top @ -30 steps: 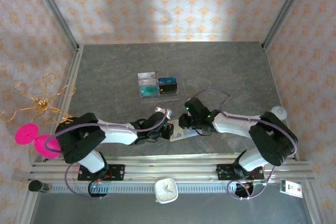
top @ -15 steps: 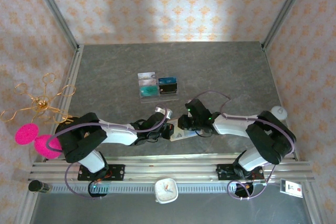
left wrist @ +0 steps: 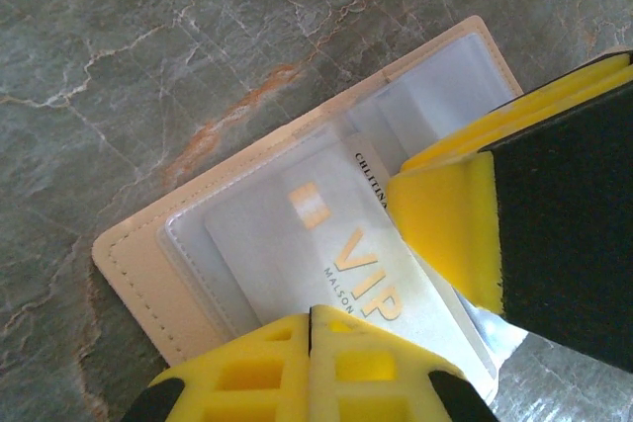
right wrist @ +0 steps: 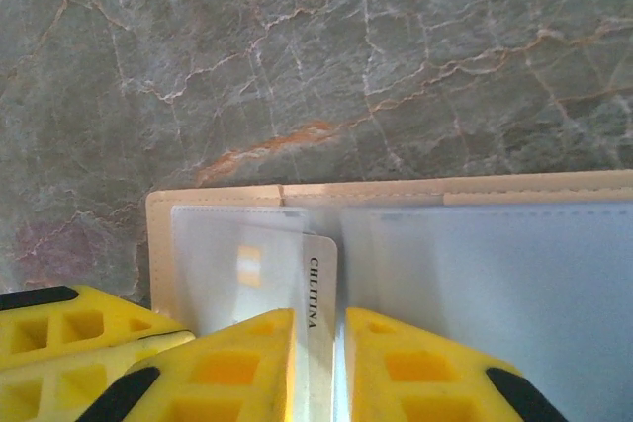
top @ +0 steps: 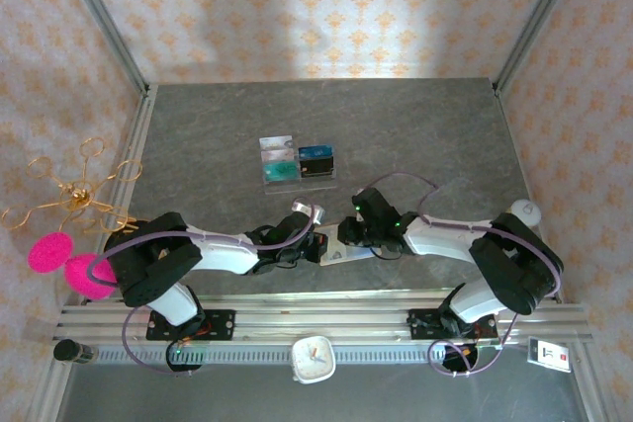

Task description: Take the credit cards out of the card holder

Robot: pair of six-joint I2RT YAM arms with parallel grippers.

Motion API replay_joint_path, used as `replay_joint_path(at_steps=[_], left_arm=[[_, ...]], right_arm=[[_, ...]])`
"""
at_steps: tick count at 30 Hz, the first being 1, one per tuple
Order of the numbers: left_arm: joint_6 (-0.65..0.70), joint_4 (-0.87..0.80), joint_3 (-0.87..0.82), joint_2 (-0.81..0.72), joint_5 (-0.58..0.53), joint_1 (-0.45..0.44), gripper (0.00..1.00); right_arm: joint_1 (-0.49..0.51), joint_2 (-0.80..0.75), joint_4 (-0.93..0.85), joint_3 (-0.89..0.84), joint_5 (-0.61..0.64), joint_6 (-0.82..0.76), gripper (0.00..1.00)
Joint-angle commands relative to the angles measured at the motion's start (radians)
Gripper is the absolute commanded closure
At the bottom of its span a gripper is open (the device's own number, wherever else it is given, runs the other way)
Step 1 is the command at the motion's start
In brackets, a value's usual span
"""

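Gold wire ornament [top: 74, 190] with pink discs stands at the far left, off the bench [top: 415, 135]. Beside it the left arm [top: 198, 254] reaches toward the middle of the near edge. The left fingers [left wrist: 297, 338] are clenched tight together with nothing between them. In the left wrist view their joined tips sit at the near edge of the card holder [left wrist: 124, 264], over its clear sleeve; whether they press on it I cannot tell.

The card holder lies open and flat on the grey marbled bench between the two arms, seen from above at [top: 334, 254]. Its beige border frames clear plastic pockets. A white credit card [left wrist: 326, 244] with a gold chip and gold "VIP" lettering lies in a pocket, one end sticking out past the sleeve.

Further back, near the middle of the bench and well apart from the holder, a clear tray [top: 297, 181] carries coloured cards [top: 317, 156].

To the right, the right fingers [right wrist: 287, 328] straddle the credit card, one yellow finger on each side of its printed edge. The right arm [top: 465, 239] stretches in from the right. A white open tub rests on the near rail.
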Motion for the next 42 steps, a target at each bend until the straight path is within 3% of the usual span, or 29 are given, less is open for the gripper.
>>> replay_joint_path(at_steps=[1, 7, 11, 16, 29, 37, 42], left_arm=[[0.026, -0.081, -0.041, 0.028, -0.009, 0.01, 1.0], [0.026, -0.064, -0.047, 0.032, -0.003, 0.01, 1.0], [0.026, -0.062, -0.045, 0.037, 0.001, 0.009, 1.0], [0.026, -0.071, -0.045, 0.034, 0.003, 0.01, 1.0], [0.023, -0.053, -0.078, -0.005, 0.02, 0.018, 1.0], [0.019, -0.034, -0.097, -0.03, 0.034, 0.032, 1.0], [0.015, -0.021, -0.097, -0.006, 0.042, 0.035, 1.0]], right_arm=[[0.0, -0.013, -0.031, -0.018, 0.036, 0.016, 0.8], [-0.009, 0.033, 0.053, -0.047, -0.086, 0.031, 0.81], [-0.009, 0.026, 0.085, -0.058, -0.101, 0.044, 0.86], [-0.009, 0.006, 0.071, -0.06, -0.069, 0.055, 1.0], [-0.01, -0.164, -0.027, -0.135, 0.075, 0.108, 1.0], [0.003, -0.188, 0.086, -0.153, -0.048, 0.116, 1.0], [0.013, -0.195, 0.102, -0.11, -0.061, 0.112, 0.85]])
